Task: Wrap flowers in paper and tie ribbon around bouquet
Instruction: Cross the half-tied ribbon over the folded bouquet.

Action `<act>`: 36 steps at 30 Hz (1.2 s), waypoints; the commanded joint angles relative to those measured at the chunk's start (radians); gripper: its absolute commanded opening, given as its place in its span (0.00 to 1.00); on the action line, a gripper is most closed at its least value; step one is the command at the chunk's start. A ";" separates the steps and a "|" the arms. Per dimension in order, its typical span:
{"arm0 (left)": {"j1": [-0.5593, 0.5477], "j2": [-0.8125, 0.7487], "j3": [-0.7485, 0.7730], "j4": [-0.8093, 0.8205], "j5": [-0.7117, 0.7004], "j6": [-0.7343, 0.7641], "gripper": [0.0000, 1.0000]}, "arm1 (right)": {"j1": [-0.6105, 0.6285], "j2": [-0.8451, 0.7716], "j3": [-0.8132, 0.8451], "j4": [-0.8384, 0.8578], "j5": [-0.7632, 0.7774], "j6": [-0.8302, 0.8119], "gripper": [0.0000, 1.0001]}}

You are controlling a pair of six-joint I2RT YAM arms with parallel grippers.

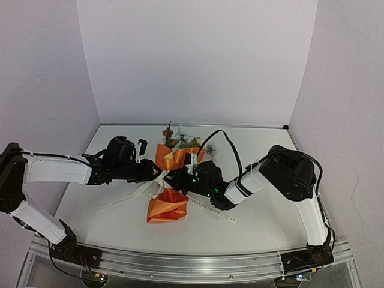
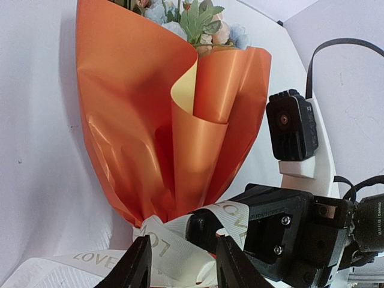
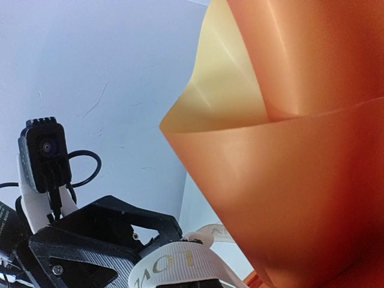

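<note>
**Left fingers parted at the ribbon, bouquet waiting for its knot**

Closest in the left wrist view, the left gripper [image 2: 180, 267] sits at the bottom edge with its jaws parted. The ribbon [image 2: 90, 261], cream with printed lettering, runs across the gap behind them without being pinched. Just to the lower right, the right gripper [image 2: 204, 231] is closed. The band loops over its tip and seems to be held there, right against the narrow waist of the bouquet [image 2: 138, 120]. That bouquet fills the centre and upper left of the frame: orange paper [image 2: 204, 150] with a yellow inner edge showing, and flowers [image 2: 198, 21] poking out at the top. From the top camera it lies mid-table [image 1: 264, 210], heads toward the back wall, with both grippers meeting at its waist.

Wrapping looks done, so tying is the step in hand. To do it well, I judge the left jaws should close on the flat of the ribbon near the waist, not on the paper. Meanwhile the right gripper should hold tension so the loop cannot slide toward the flared end. Pull gently along the table, or the wrap may spring open.
</note>
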 commanded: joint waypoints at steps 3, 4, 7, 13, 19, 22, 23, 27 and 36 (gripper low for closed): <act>0.006 -0.023 0.008 -0.004 -0.043 -0.001 0.39 | -0.004 0.020 0.023 0.063 -0.010 -0.002 0.00; 0.009 -0.017 0.008 -0.005 -0.040 0.000 0.37 | -0.005 0.022 0.025 0.062 -0.009 -0.002 0.00; 0.014 0.000 0.010 -0.001 -0.022 0.006 0.35 | -0.005 0.024 0.025 0.061 -0.007 0.002 0.00; 0.016 0.034 0.020 0.010 0.037 0.014 0.35 | -0.006 0.024 0.025 0.050 0.006 0.006 0.00; 0.018 0.064 -0.007 0.073 0.115 -0.030 0.37 | -0.006 0.023 0.032 0.031 0.010 0.005 0.00; 0.018 0.074 -0.022 0.114 0.151 -0.054 0.37 | -0.006 0.026 0.030 0.029 0.010 0.005 0.00; 0.018 0.078 -0.025 0.122 0.159 -0.059 0.37 | -0.006 0.026 0.027 0.029 0.010 0.005 0.00; 0.018 0.097 -0.034 0.147 0.183 -0.077 0.34 | -0.006 0.027 0.027 0.029 0.007 0.005 0.00; 0.018 0.103 -0.043 0.168 0.182 -0.099 0.18 | -0.007 0.019 0.009 0.032 0.003 0.000 0.00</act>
